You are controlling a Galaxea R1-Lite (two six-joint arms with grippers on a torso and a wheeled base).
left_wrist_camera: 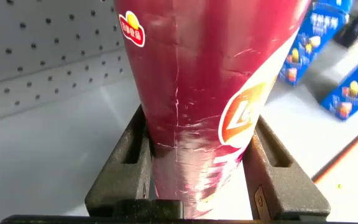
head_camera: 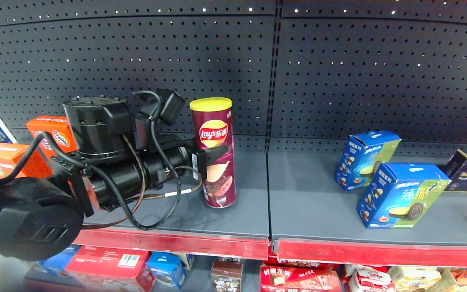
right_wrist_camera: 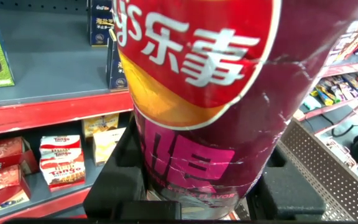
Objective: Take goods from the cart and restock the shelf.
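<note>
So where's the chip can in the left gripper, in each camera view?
Head view: chip can stands on the grey shelf, left of centre, left gripper around it.
Left wrist view: up the middle, between the gripper fingers.
Right wrist view: not it; that is a second can, in the right gripper.
Shared landmark: the red shelf edge.

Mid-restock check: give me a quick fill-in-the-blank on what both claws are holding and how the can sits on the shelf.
The left claw is shut on a maroon chips can with a ____ lid.
That can stands ____ on the grey shelf.
The right claw is ____ on a second chips can.
Missing: yellow; upright; shut.
</note>
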